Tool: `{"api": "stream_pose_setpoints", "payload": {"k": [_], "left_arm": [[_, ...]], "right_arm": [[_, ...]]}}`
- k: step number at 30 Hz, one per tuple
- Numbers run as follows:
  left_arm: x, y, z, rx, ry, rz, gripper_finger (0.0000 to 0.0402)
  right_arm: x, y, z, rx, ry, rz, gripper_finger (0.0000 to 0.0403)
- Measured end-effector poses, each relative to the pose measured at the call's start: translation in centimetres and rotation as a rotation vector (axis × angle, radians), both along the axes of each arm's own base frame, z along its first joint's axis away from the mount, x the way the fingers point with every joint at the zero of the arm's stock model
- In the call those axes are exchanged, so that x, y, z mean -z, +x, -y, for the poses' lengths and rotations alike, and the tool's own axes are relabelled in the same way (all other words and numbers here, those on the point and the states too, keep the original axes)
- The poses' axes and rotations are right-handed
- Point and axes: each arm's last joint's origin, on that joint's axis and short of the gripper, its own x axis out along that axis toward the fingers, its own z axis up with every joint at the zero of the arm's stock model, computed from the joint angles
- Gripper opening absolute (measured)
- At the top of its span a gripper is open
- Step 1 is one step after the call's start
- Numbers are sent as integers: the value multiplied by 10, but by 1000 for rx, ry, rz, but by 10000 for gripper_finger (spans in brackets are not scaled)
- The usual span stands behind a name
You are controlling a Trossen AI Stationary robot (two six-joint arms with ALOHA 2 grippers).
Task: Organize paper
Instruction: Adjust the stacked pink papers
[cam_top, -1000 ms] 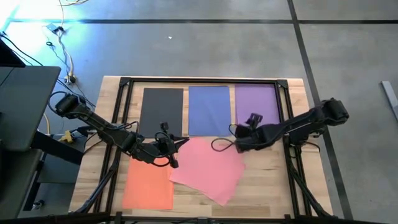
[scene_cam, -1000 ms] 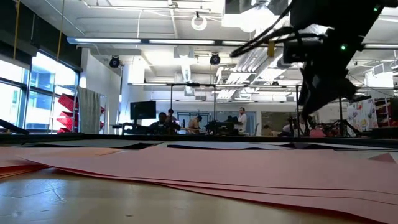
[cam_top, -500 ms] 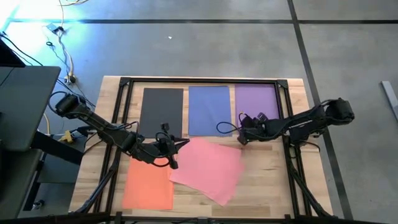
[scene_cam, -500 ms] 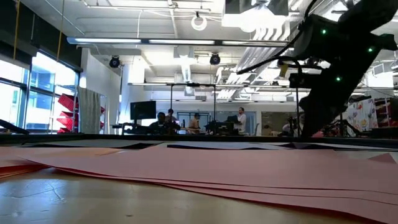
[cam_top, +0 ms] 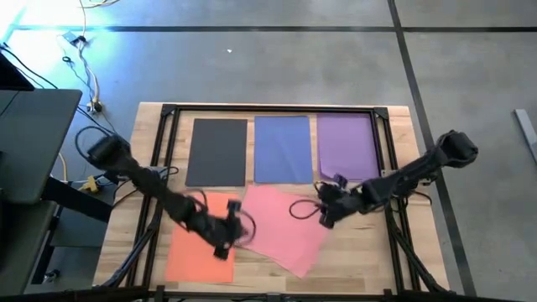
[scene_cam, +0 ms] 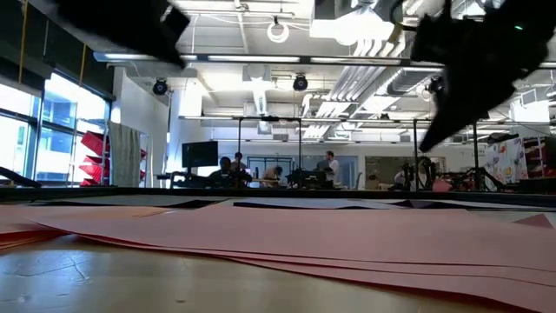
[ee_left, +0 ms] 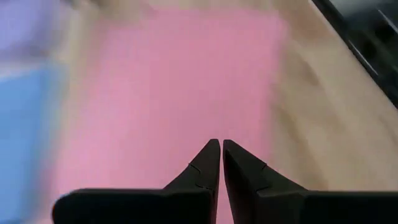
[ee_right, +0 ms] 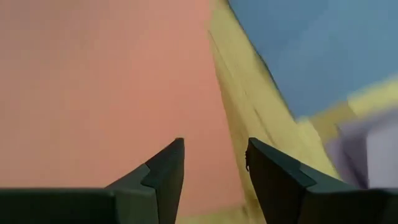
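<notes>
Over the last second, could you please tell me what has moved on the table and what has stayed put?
The left gripper has swung from the pink sheet's upper left corner toward the table's near edge, fingers shut, now over the orange sheet's right edge. The right gripper, open, pulled back toward the purple sheet, then returned over the pink sheet's right side. All five sheets, pink included, lie unchanged.

I see three sheets in a row at the table's [cam_top: 403, 252] far side: grey [cam_top: 218, 151], blue [cam_top: 282, 148], purple [cam_top: 346, 146]. My left gripper [cam_top: 228, 239] sits over the seam where the orange sheet [cam_top: 195, 247] meets the tilted pink sheet [cam_top: 281, 228]. My right gripper [cam_top: 324, 211] is at the pink sheet's far right corner, with blue and purple just beyond its fingers.
</notes>
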Motion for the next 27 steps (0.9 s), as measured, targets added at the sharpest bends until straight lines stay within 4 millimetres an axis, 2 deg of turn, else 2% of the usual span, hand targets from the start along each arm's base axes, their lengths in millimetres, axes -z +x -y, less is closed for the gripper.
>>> {"api": "stream_pose_setpoints", "payload": {"k": [3,6,8,13,20,27], "left_arm": [[28,-1,20,17,-70,-136,0],[47,3,28,-19,-53,-206,0],[57,6,29,-41,-10,-226,0],[64,18,20,-101,61,-252,0],[59,16,5,-198,235,-217,0],[49,10,3,-227,202,-228,0]], "right_arm": [[13,-9,-4,128,-8,-25,135],[26,-10,-3,200,4,-67,118],[36,-9,-4,202,23,-118,106],[52,-3,-20,118,101,-154,77],[42,-10,-61,14,211,-147,52],[16,-12,-77,75,170,-173,46]]}}
